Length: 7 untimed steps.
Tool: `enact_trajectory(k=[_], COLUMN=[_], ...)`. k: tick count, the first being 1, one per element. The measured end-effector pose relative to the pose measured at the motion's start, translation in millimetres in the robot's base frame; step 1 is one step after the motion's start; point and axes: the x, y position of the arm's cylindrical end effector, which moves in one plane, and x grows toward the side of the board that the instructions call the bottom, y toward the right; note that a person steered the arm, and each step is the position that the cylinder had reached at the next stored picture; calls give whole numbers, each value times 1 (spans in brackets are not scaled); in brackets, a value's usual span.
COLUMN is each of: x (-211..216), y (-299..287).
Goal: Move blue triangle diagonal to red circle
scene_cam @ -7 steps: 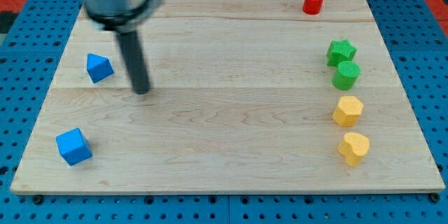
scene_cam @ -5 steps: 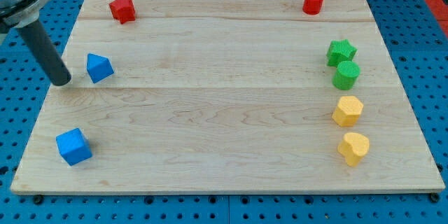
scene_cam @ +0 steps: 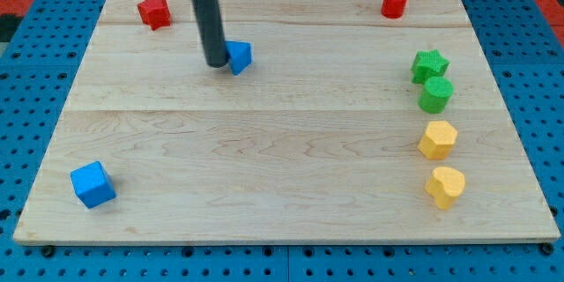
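The blue triangle (scene_cam: 239,56) lies on the wooden board (scene_cam: 282,167), left of centre in the upper part. My tip (scene_cam: 216,63) touches its left side. The rod rises from there to the view's top. The red circle (scene_cam: 394,3) stands near the board's top edge at the right, well away from the triangle.
A red star (scene_cam: 153,11) sits at the top left. A blue cube (scene_cam: 92,184) sits at the bottom left. Along the right side stand a green star (scene_cam: 429,65), a green round block (scene_cam: 435,95), a yellow hexagon (scene_cam: 437,139) and a yellow heart (scene_cam: 445,186).
My tip went round to the left of the blue triangle and then pushed it to the right and a little up. The other blocks have not moved.
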Motion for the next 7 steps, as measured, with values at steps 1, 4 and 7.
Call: enact_trajectory(k=[1,4,7], x=[-4,-62,-86], y=[45,129,180])
